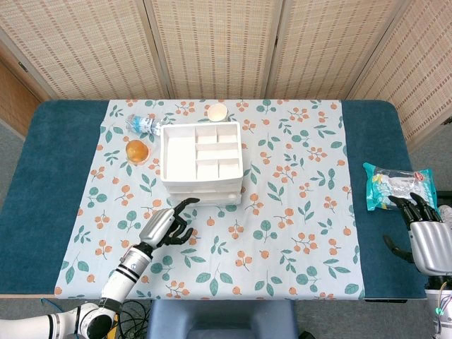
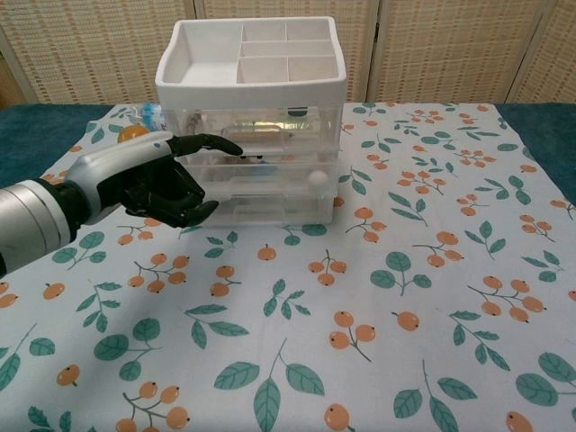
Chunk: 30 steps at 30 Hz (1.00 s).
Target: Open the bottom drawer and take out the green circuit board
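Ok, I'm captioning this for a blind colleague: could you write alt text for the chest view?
The robot's left hand hovers in front of a white three-drawer organizer on a floral tablecloth, one of its fingers pointing at the drawer fronts, all drawers closed. An orange object sits behind the hand beside the organizer; the right hand is out of this view.

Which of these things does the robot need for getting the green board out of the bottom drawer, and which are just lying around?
For the job:
- white drawer unit
- bottom drawer, not opened yet
- left robot hand, reaching near the drawers, holding nothing

Just lying about:
- orange thing
- plastic bottle
- small cup
- snack packet
- right robot hand, resting at the table edge
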Motion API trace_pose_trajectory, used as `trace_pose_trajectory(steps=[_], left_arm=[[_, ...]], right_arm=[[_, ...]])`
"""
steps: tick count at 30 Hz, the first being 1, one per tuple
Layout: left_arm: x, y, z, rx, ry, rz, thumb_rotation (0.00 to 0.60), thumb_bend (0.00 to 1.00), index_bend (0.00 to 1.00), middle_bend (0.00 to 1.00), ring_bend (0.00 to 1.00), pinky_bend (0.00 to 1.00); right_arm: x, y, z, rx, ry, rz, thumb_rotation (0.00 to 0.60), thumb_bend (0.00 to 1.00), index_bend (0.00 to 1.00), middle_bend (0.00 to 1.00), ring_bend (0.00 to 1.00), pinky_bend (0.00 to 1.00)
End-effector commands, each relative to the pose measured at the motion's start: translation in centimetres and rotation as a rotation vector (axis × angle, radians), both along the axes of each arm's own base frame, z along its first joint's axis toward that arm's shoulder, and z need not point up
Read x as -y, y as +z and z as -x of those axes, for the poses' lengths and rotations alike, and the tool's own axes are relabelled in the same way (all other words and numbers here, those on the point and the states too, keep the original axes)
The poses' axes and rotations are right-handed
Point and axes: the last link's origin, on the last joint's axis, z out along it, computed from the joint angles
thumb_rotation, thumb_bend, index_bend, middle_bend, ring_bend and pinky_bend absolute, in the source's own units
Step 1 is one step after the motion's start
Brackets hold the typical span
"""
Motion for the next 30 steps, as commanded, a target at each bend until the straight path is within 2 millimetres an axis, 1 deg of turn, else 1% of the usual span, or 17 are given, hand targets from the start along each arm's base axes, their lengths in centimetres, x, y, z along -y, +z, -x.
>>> trace_pose_trajectory(steps=[1,25,30], left_arm=[[-0.5,0.0,-0.1,-0.022,0.005,-0.021,0.600,0.45,0.14,0.91,0.98,1.00],[-1.8,-1.2,-0.1,-0.116,0.018,0.008,0.600,0.45,0.15,0.91,0.98,1.00],[-2.0,-1.3,-0.3,-0.118,0.015,0.017,0.600,0.45,0.20,0.91,0.98,1.00]], right_arm=[[0.0,0.0,0.1,0.002,-0.001,0.001,0.600,0.29,0.14,0.22,0.13,0.21],[0.0,0.0,0.7,0.009,-0.016,0.004,0.600,0.29,0.14,0.22,0.13,0.21],[0.0,0.0,0.8,0.010,-0.019,0.005,0.600,0.29,0.14,0.22,0.13,0.21]])
